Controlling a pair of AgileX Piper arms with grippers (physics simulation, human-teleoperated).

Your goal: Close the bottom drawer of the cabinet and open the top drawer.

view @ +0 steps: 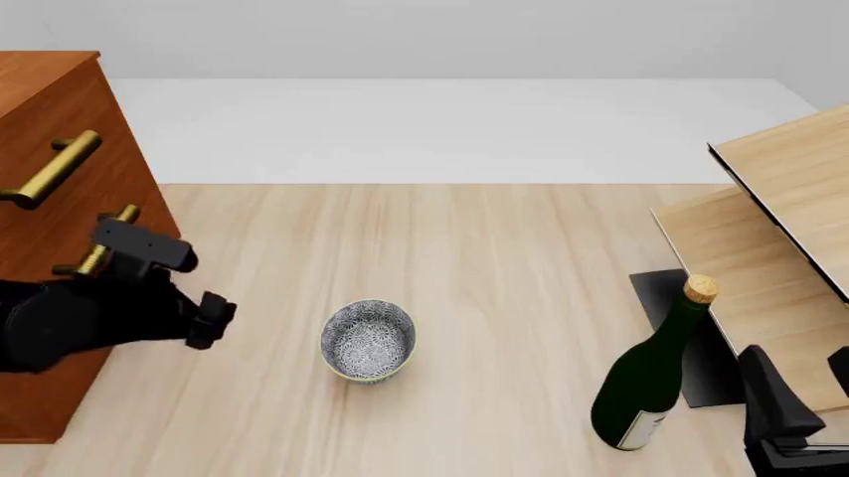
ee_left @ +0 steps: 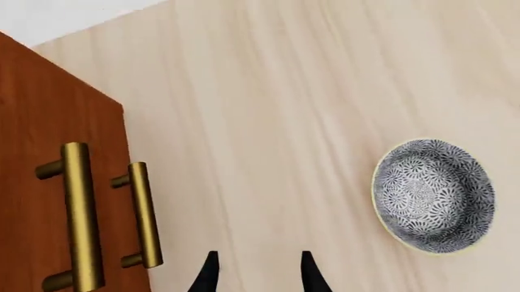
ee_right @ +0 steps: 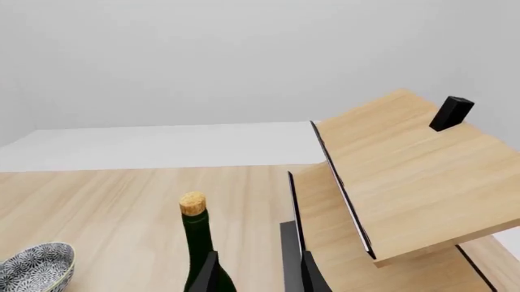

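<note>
The reddish-brown cabinet [view: 54,89] stands at the table's left edge. The top drawer [view: 99,129] shows its brass handle [view: 54,169]; a second handle [view: 99,248] sits below it. The bottom drawer is hidden behind my left arm in the front view. In the left wrist view the cabinet front [ee_left: 49,109] shows two brass handles [ee_left: 77,213] side by side, and no gap between drawers is visible. My left gripper [view: 213,318] is open and empty just in front of the cabinet, beside the handles [ee_left: 258,271]. My right gripper [view: 802,397] is open and empty at the front right [ee_right: 258,274].
A blue-patterned bowl [view: 369,340] sits on the table right of my left gripper. A dark green corked bottle [view: 653,383] stands at the front right. A pale wooden rack [view: 782,229] fills the right side, close to my right gripper.
</note>
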